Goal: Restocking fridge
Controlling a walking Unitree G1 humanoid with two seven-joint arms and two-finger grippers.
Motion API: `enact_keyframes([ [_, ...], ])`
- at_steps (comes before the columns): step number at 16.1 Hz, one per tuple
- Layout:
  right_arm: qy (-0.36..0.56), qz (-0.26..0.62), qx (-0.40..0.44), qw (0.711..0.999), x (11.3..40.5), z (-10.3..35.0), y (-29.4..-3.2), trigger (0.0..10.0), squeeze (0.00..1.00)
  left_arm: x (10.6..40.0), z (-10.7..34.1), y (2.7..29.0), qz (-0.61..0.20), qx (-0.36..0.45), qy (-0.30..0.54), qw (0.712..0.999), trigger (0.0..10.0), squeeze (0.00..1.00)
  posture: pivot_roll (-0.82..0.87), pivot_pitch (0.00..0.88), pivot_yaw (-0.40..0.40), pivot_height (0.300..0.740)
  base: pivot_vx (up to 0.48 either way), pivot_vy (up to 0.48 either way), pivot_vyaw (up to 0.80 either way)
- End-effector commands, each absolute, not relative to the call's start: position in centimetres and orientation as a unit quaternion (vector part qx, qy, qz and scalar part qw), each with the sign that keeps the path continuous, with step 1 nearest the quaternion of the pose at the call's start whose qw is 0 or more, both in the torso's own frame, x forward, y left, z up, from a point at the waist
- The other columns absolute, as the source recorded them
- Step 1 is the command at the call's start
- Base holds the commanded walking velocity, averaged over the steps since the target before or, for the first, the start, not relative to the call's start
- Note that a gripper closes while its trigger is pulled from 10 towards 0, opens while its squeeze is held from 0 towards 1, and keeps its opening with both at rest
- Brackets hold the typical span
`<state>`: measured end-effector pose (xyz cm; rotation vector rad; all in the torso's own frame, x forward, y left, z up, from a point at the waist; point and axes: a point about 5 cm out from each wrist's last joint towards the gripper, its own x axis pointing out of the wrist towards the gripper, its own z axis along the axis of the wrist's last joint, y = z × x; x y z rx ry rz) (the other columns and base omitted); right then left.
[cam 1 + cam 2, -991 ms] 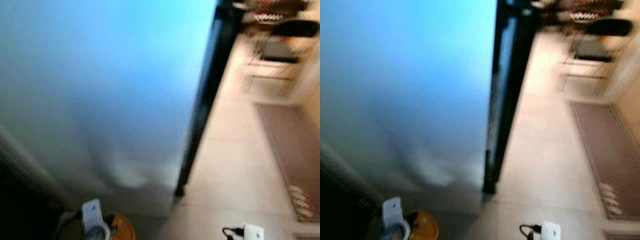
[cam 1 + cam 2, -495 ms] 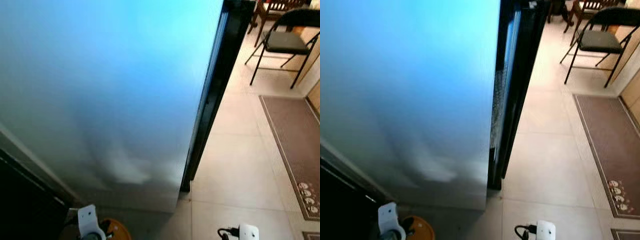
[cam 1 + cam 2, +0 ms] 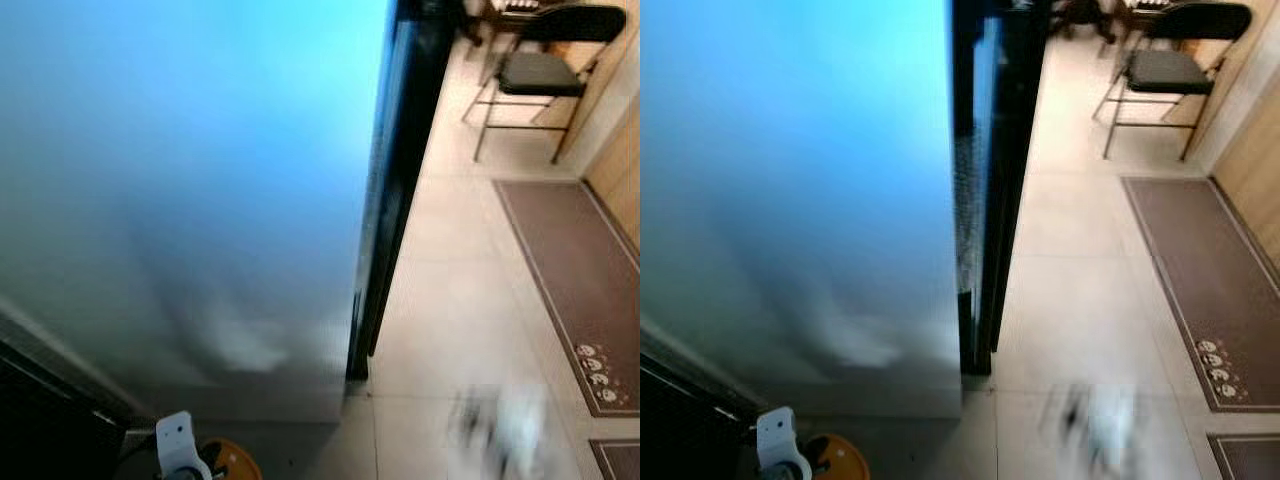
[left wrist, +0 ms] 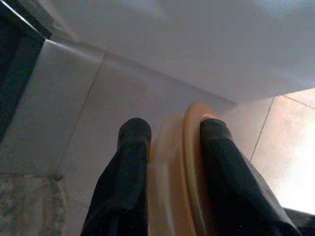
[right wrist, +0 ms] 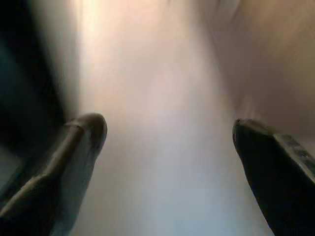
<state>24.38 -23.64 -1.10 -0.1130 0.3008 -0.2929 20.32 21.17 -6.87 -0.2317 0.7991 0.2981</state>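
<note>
The fridge's big pale door (image 3: 200,180), lit blue, stands close in front of me on the left, with its black edge (image 3: 395,180) running down to the tiled floor. My left gripper (image 4: 174,130) is low by the foot of the door, shut on a round orange container (image 4: 182,172) with a raised rim. That container (image 3: 235,465) also peeks out at the bottom of the eye view beside my white left wrist (image 3: 178,445). My right gripper (image 5: 167,128) is open with nothing between its fingers. It hangs over the floor as a blur (image 3: 505,425).
A black folding chair (image 3: 535,70) stands at the back right. A brown rug (image 3: 575,270) lies along the right side beside wooden cabinet fronts (image 3: 615,130). Pale tiled floor (image 3: 450,300) stretches to the right of the fridge. A dark gap (image 3: 40,430) lies at the lower left.
The view has swung, so the fridge edge sits further left. My right arm has risen from the bottom edge and is now blurred in motion. The left gripper still holds the orange container.
</note>
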Motion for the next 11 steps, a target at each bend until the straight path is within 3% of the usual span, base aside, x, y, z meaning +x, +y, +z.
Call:
enact_keyframes([
  [1, 0.135, -0.146, -0.052, 0.979, 24.4, -0.9, -23.2, 10.0, 0.0, 19.5, -7.2, 21.5, 0.149, -0.106, 0.395, 0.9, 10.0, 0.0, -0.05, 0.025, 0.025, 0.74, 0.0, 0.0, 0.0],
  [11, 0.003, -0.103, -0.036, 0.994, 26.0, 3.8, -22.1, 10.0, 0.0, 19.3, -7.4, 20.9, 0.139, -0.107, 0.39, 0.904, 10.0, 0.0, -0.07, 0.0, 0.004, 0.74, 0.0, 0.0, 0.0],
])
